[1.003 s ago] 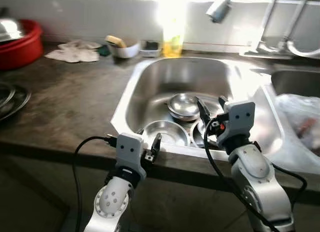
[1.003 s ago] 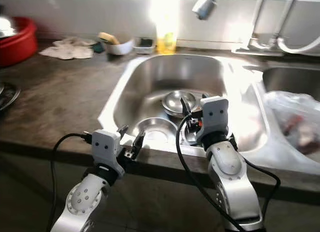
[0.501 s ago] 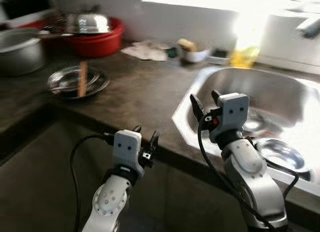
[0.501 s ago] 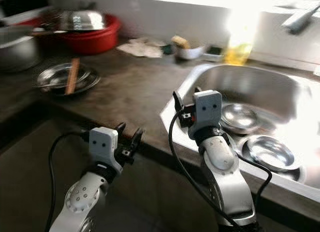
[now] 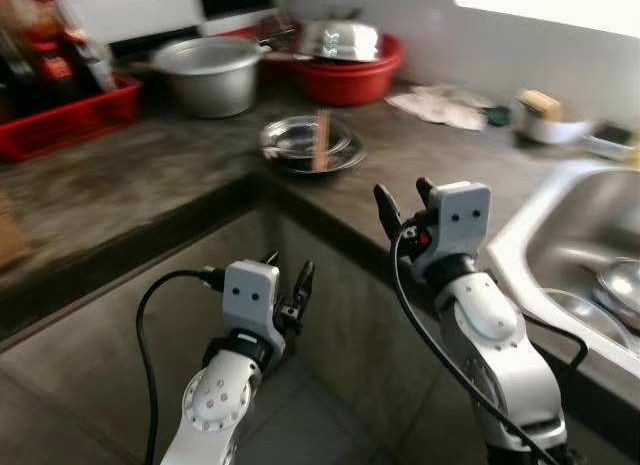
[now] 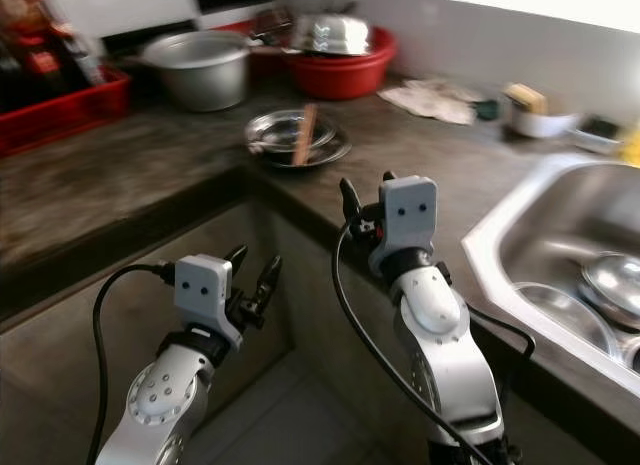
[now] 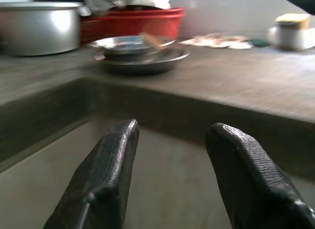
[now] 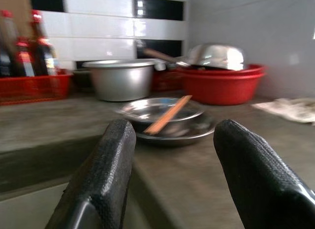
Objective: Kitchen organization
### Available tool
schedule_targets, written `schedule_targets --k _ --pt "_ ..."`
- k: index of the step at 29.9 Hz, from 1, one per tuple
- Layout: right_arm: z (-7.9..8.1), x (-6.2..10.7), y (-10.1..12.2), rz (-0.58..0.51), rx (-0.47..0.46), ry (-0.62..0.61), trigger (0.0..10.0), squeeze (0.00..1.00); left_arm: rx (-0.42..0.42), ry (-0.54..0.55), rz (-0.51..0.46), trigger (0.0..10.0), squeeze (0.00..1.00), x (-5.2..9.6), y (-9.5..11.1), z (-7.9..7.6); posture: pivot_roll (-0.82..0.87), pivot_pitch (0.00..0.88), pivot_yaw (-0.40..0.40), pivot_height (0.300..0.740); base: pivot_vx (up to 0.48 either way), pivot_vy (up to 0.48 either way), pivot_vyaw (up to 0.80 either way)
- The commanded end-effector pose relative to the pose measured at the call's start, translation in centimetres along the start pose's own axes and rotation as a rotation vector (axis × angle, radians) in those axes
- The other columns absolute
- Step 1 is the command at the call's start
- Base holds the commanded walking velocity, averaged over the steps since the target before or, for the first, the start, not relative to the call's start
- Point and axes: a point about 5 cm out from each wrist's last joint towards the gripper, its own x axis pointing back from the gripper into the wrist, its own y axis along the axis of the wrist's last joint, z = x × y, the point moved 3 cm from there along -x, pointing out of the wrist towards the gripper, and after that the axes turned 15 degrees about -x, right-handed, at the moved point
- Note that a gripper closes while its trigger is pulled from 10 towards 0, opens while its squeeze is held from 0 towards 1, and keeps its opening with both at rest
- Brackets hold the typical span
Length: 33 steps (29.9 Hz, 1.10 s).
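The right claw (image 5: 403,198) is up at tabletop height with its two black fingers spread and nothing between them, facing the stacked steel plates (image 5: 311,143), so I'd judge that stack is what it means to deal with. The left claw (image 5: 290,282) hangs lower, in front of the dark cabinet face under the tabletop (image 5: 150,175), also spread and empty; it looks parked out of the way rather than working. The plates sit near the inner corner of the L-shaped tabletop, well apart from both claws, with a wooden stick (image 5: 321,137), maybe chopsticks, lying across the top one and poking over the rim. That stick rests loose and would likely slide or roll off if the plates get tipped, so it probably wants lifting first. Behind the plates, by the wall, stands a grey pot (image 5: 208,73), and beside it a red basin (image 5: 350,73) with a shiny steel bowl (image 5: 338,37) turned upside down on it, as if left to drain. A red crate (image 5: 68,110) with dark bottles (image 5: 48,51) sits on the left stretch. A crumpled cloth (image 5: 437,105) and a small white dish (image 5: 547,124) lie toward the sink (image 5: 520,250), where more steel bowls (image 5: 622,281) rest in the basin, likely waiting for washing. The pictures are a bit smeared, so fine detail on the plates is hard to tell. Nothing is gripped yet; the tidying looks barely begun, and the right arm would need to reach forward over the edge to get at the stack.
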Motion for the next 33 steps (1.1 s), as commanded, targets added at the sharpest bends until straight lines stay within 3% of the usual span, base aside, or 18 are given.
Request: schedule_targets --k 1,9,33 --pt "-0.76 -0.01 -0.13 0.014 -0.004 -0.033 10.0 0.00 0.005 -0.011 0.001 10.0 0.00 -0.01 0.09 -0.44 0.09 0.074 -0.014 0.740 0.000 0.000 0.00" --pt "-0.81 -0.24 -0.24 0.018 0.002 -0.041 10.0 0.00 0.003 -0.014 0.000 10.0 0.00 -0.09 0.09 -0.44 0.09 0.067 -0.016 0.740 0.000 0.452 0.00" --pt "-0.16 -0.79 -0.33 0.018 -0.005 -0.030 10.0 0.00 -0.016 -0.009 -0.006 10.0 0.00 -0.26 0.35 -0.51 0.09 0.083 -0.017 0.740 0.012 0.000 0.00"
